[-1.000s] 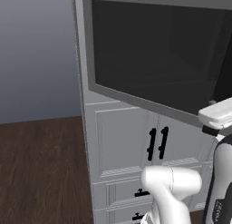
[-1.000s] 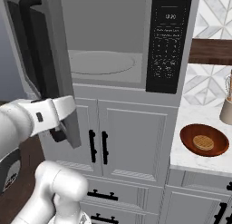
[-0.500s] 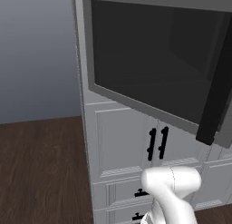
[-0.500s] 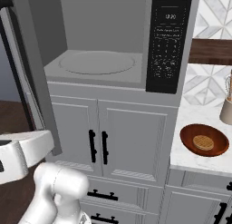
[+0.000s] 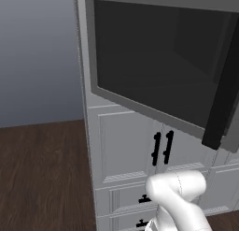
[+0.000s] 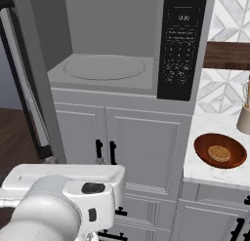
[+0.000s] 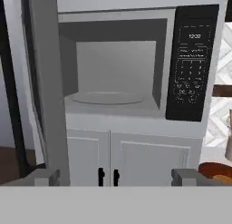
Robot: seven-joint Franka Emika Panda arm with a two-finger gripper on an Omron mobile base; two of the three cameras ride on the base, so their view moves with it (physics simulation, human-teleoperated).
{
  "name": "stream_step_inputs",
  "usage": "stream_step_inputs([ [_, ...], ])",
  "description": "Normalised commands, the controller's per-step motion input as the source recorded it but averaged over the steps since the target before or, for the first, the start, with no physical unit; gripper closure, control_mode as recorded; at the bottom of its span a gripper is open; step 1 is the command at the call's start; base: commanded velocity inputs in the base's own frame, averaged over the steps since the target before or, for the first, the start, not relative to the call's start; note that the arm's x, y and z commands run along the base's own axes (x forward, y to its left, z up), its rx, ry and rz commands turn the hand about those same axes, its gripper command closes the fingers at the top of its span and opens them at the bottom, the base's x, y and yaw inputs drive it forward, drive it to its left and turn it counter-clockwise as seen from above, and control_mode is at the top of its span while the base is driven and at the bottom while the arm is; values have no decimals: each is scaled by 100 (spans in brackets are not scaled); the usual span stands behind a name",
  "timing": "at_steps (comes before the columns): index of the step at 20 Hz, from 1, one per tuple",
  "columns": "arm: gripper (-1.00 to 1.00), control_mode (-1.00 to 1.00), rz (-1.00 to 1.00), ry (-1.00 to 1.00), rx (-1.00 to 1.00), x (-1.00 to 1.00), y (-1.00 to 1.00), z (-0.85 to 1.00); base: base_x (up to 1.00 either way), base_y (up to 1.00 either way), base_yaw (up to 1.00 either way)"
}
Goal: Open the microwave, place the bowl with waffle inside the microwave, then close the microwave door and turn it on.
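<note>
The microwave door (image 6: 22,84) has swung further out at left — cavity cleared for loading. The bowl with waffle (image 6: 220,150) waits lower right on the counter (image 6: 205,169); gripper's spread I cannot tell.

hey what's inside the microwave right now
Inside the microwave, with its door swung open, only the round turntable lies on the light grey floor. The bowl with waffle sits outside on the counter to the right. The door frame hides the cavity's left edge.

The bowl with waffle (image 6: 220,150) sits on the white counter (image 6: 205,168), a jar (image 6: 243,115) perhaps behind.
</note>
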Motion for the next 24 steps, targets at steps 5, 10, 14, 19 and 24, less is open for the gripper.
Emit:
stream_step_inputs([
  [5,-100,-100,28,-1,25,79,-17,-30,0,0,0],
  [10,-100,-100,39,1,33,84,0,-41,0,0,0],
  [14,-100,-100,36,8,42,50,1,-31,0,0,0],
  [19,-100,-100,19,24,47,53,0,-4,0,0,0],
  [24,-100,-100,0,37,32,74,0,-8,0,0,0],
])
